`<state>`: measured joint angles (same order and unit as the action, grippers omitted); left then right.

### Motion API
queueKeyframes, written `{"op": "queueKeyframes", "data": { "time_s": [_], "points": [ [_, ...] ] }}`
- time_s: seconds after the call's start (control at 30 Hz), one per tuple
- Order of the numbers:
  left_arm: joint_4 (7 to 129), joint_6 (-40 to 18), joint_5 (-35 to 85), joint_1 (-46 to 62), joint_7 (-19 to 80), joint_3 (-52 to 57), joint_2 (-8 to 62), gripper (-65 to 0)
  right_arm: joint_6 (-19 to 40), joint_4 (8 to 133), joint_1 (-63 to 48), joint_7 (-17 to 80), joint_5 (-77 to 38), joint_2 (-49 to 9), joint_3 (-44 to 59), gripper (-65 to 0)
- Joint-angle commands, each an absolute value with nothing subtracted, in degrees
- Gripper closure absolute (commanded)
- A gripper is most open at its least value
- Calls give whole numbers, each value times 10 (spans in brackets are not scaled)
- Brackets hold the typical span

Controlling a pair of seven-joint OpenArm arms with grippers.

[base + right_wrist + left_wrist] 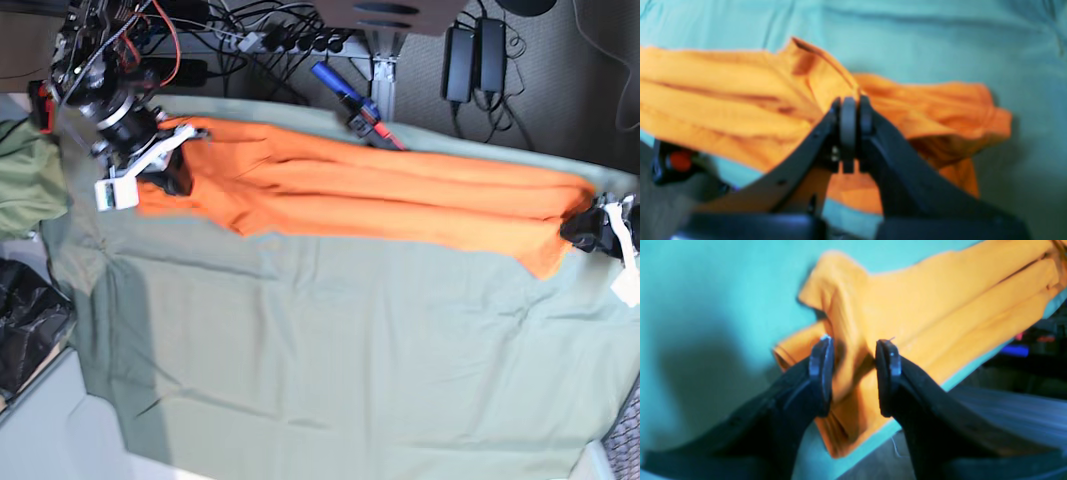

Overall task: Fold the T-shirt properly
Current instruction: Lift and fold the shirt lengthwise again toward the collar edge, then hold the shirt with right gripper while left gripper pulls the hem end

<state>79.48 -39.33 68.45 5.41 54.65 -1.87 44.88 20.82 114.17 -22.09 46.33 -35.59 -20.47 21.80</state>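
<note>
The orange T-shirt (380, 190) lies stretched in a long band along the far edge of the table, folded lengthwise. My right gripper (165, 168) is at its left end. In the right wrist view it (849, 106) is shut on a raised peak of the T-shirt (723, 100). My left gripper (598, 228) is at the shirt's right end. In the left wrist view its fingers (855, 353) stand apart, with a bunched ridge of the T-shirt (940, 306) between them. No white label shows.
The grey-green table cloth (330, 350) covers the table. An olive-green garment (25, 185) lies at the left edge, with a black bag (25, 330) below it. Cables, power bricks (470, 50) and a blue tool (345, 100) lie beyond the far edge, close to the shirt.
</note>
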Motion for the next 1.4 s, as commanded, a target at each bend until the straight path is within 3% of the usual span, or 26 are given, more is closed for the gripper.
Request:
{"op": "queueKeyframes", "data": {
  "time_s": [0.0,0.17,0.23,0.37,0.43,1.0,1.37],
  "points": [
    [803,-400,697,50,538,-13,462,-244,234,1157,-227,450,-364,-212,223,0],
    [803,-400,673,57,517,-13,462,-342,234,1159,-248,450,-360,-210,223,0],
    [803,-400,660,57,503,-13,462,-349,234,1159,-251,450,-360,-209,223,0],
    [803,-400,635,57,496,-13,459,-349,234,1159,-255,450,-352,-209,223,-290],
    [803,-400,621,57,492,-13,455,-349,234,1159,-254,450,-349,-209,223,-344],
    [769,-387,559,57,473,-13,395,-349,234,1158,-254,446,-349,-208,223,-343],
    [738,-388,595,63,509,-13,388,-349,234,1158,-254,446,-349,-208,223,-343]
  ]
}}
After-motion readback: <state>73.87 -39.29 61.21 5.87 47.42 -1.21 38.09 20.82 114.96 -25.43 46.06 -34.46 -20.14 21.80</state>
